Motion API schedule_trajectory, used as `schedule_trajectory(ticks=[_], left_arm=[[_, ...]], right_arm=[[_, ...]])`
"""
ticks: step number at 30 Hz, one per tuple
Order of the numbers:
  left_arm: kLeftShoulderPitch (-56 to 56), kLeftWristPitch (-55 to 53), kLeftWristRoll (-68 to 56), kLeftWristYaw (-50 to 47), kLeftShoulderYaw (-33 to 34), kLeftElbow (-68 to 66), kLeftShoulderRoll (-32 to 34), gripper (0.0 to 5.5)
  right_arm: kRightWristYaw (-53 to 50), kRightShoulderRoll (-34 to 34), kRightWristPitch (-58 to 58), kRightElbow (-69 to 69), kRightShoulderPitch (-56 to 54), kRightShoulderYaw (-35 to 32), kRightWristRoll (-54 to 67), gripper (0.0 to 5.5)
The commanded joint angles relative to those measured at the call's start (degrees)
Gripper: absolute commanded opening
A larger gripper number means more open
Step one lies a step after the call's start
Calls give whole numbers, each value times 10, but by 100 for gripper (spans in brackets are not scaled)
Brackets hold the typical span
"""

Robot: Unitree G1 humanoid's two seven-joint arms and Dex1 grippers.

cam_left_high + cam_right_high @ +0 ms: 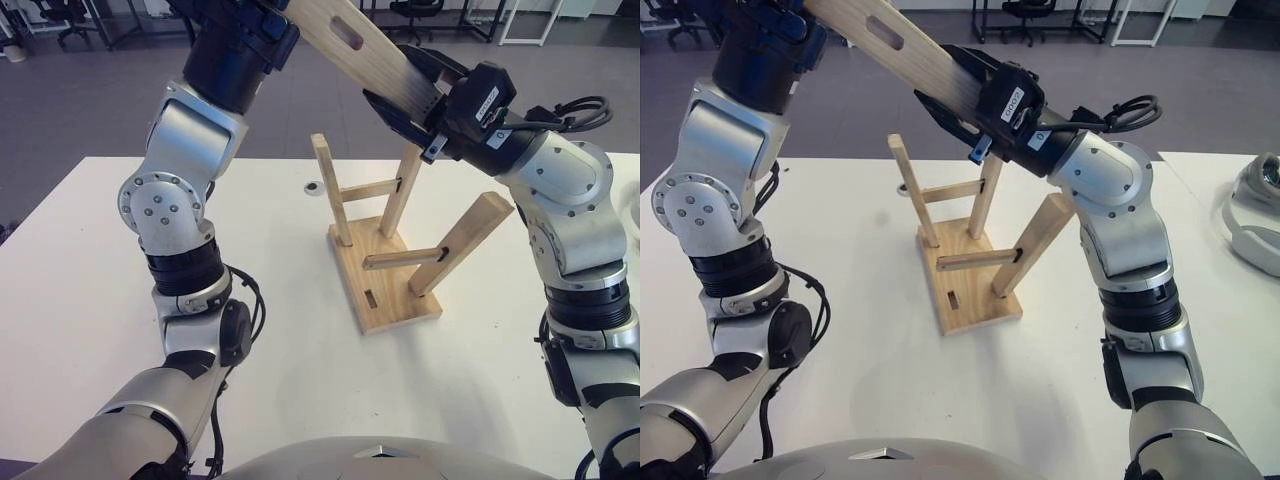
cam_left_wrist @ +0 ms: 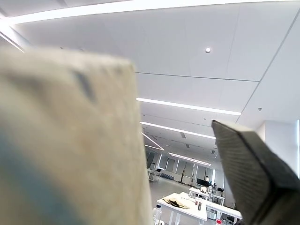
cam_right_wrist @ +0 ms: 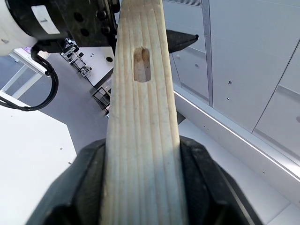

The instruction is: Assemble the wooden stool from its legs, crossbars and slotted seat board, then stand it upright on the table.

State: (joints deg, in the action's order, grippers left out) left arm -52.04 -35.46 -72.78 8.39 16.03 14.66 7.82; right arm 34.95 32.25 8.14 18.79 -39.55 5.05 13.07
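right pincer (image 1: 412, 85) squeezed tight on a slotted wooden leg (image 3: 140, 108) held up in the air, left pincer (image 3: 143, 35) at the leg's far end, cannot tell if it grips, below the right pincer the seat board (image 1: 385, 300) flat on the table (image 1: 80, 260), three legs (image 1: 330, 190) sticking up from it

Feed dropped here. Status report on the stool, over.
Left gripper still closing, right gripper shut on one leg, held high. Seat board flat on table, three legs fitted, one leaning. Open slot unobstructed.
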Motion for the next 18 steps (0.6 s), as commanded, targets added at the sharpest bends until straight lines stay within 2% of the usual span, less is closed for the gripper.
schedule_trajectory(ticks=[1, 12, 16, 18], left_arm=[[5, 1, 3, 13, -2, 2, 15, 292], [18, 3, 10, 11, -1, -4, 29, 105], [16, 4, 8, 10, 1, -2, 31, 103], [11, 10, 7, 6, 7, -4, 29, 103]], right_arm=[[-5, -9, 14, 3, 13, -14, 2, 206], [-13, -30, 37, 22, 12, -32, 18, 206], [-14, -32, 36, 21, 13, -30, 12, 206], [-15, -30, 34, 22, 14, -27, 3, 260]])
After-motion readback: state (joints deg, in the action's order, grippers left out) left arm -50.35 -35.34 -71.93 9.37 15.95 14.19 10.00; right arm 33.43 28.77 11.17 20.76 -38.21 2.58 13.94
